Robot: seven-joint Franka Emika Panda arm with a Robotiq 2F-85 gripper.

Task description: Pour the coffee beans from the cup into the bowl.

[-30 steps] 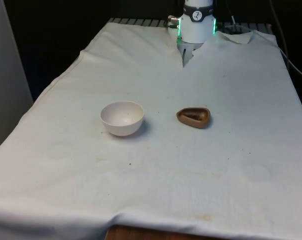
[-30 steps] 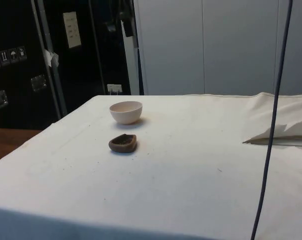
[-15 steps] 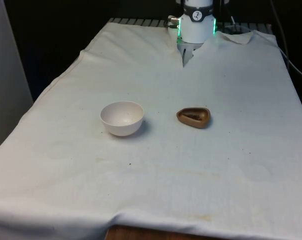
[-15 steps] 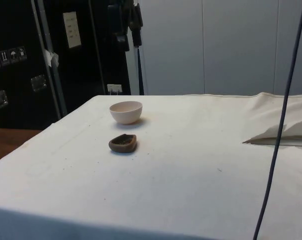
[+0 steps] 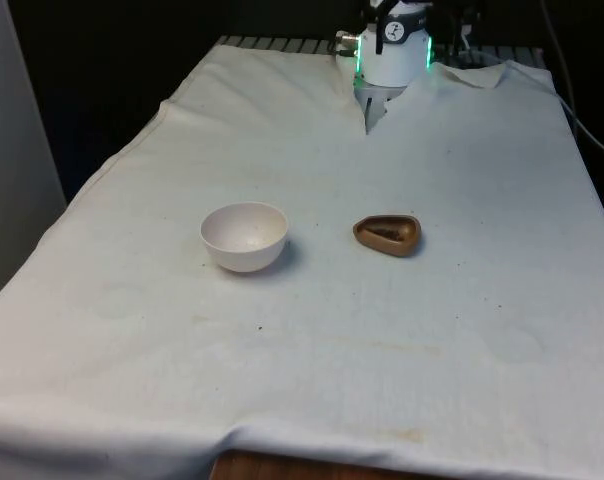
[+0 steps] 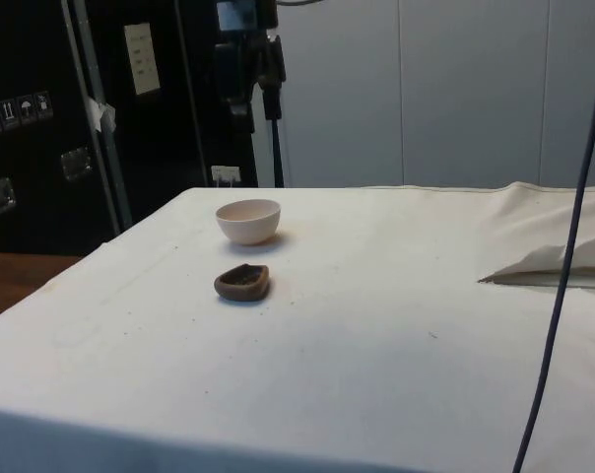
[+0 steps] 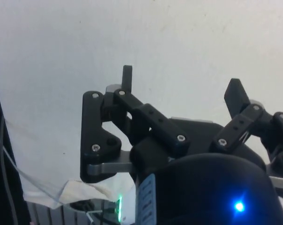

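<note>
Likely the small brown cup (image 5: 387, 234) is sitting light (gripper (image 7: 181, 89) gaping, empty), its thin rim offering hold.

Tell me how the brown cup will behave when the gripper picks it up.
The cup looks low and shallow with a tapered, spout-like end, so it probably won't tip on the cloth. Its open top suggests the beans could spill if tilted early. It looks small, likely light; the open gripper may find little wall to grasp.
</note>
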